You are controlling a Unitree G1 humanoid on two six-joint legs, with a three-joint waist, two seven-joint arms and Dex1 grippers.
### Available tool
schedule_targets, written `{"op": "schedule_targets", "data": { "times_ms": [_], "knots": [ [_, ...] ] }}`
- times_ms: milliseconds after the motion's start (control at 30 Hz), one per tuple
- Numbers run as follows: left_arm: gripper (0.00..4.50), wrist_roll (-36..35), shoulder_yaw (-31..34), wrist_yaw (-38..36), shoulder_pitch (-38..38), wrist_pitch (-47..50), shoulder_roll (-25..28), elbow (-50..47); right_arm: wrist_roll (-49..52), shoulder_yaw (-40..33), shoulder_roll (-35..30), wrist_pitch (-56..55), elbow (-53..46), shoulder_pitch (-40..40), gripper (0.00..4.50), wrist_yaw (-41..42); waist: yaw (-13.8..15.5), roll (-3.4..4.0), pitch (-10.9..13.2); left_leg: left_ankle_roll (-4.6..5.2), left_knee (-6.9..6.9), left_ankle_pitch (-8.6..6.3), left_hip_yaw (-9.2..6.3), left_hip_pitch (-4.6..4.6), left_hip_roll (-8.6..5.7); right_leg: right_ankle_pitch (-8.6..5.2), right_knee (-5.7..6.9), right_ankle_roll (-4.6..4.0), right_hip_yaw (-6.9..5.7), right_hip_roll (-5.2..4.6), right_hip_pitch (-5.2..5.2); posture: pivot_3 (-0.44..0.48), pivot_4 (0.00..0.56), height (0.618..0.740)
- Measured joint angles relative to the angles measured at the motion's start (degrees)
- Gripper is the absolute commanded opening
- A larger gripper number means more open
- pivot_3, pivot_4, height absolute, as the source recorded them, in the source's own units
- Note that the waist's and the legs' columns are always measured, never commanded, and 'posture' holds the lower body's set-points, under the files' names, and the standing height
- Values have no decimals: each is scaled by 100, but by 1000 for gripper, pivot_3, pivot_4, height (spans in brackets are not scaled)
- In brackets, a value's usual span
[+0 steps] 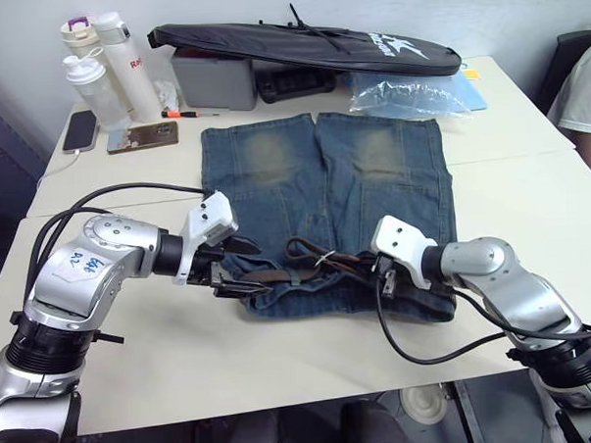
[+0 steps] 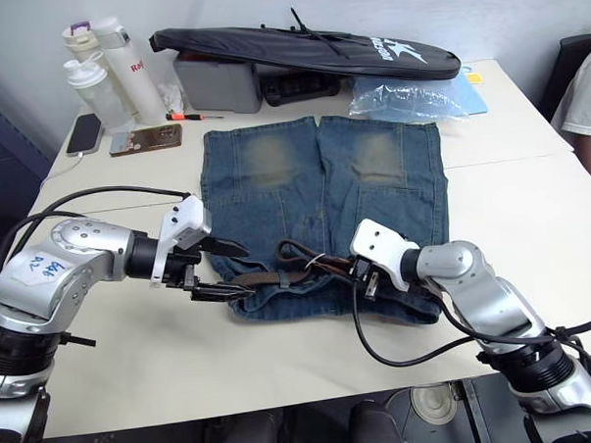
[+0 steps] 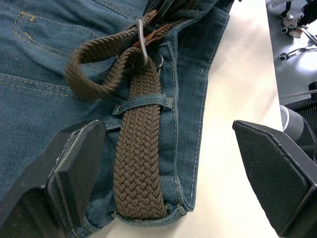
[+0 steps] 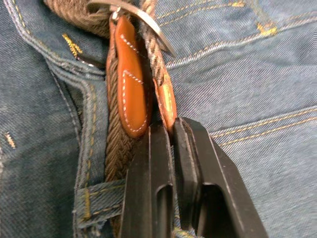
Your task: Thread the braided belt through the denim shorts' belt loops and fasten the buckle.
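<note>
Basically fastening stage: braided belt (image 3: 138,168) sits in the belt loops (image 3: 143,104) along the denim shorts (image 1: 323,181) waistband. Right gripper (image 4: 172,130) pinches a leather tab near the buckle (image 4: 143,17); left gripper (image 3: 168,168) spread wide. Next, probably seat the tip through the buckle.

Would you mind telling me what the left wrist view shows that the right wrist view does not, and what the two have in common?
Left wrist view alone: the left gripper open, its fingers astride the waistband edge; the braided belt passing under a belt loop; a slack loop of belt; the bare table.

Right wrist view alone: the right gripper shut on a thin leather piece of the belt; the stitched reddish-brown leather tip beside it.

Both: the denim shorts, brown braid, and the silver buckle.
</note>
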Motion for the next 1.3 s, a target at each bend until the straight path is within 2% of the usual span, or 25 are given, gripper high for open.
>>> {"op": "schedule_targets", "data": {
  "times_ms": [33, 133, 233, 400, 567, 800, 1033, 1300],
  "knots": [
    [4500, -6, 8, 23, -69, 36, -27, 85, -45, 1, -31, -24, -9, -2, 53, 10, 12, -1, 0, 0, 2, 0, -2, 0, 0, 0, 0, 0, -1, 2, 1, 0, 150, 740],
    [3735, -1, 6, 119, -356, 89, -250, 519, -95, 2, -55, -59, -36, -10, 0, 18, 15, -1, 0, 0, 4, 0, -1, 0, -2, 0, 2, 0, -1, 4, 2, 0, 150, 740],
    [2365, 41, -108, 122, -410, 68, -304, 768, -113, 2, -54, -56, -107, -9, 0, 14, -2, -1, 1, 0, -1, 0, 0, 0, -1, 0, 4, 1, -1, 6, -2, 0, 150, 740],
    [182, 155, -711, -142, -581, -97, -510, 950, -161, -1, -49, 52, -257, -3, 0, -41, -5, -2, 1, -1, -3, 0, 1, -1, -1, 0, 7, 1, -2, 9, -4, 0, 150, 740],
    [86, 484, -1307, -297, -611, -358, -688, 1180, -160, -33, -49, 200, -408, 31, 0, -122, -3, -2, 1, -1, -1, 0, 2, -2, -1, 0, 6, 0, -1, 10, -5, 0, 150, 740],
    [86, 1083, -1710, -257, -594, -854, -798, 1419, -152, -59, -62, 405, -607, 81, 0, -163, -1, -1, 1, -1, 0, 0, 2, -2, -1, 0, 6, 0, 0, 10, -5, 0, 150, 740],
    [86, 1056, -1570, -281, -522, -762, -929, 1405, -151, -130, -264, 431, -806, 110, 0, -117, -2, -1, 1, -1, 1, 0, 2, -2, -1, 0, 6, 1, 0, 8, -4, 0, 150, 740],
    [86, 385, -749, -445, -581, -177, -919, 1402, -143, -236, -279, 476, -894, 159, 0, -115, -2, -1, 1, -1, 2, 0, -1, -2, -1, 0, 8, 0, -2, 7, -4, 0, 150, 740]
  ]
}}
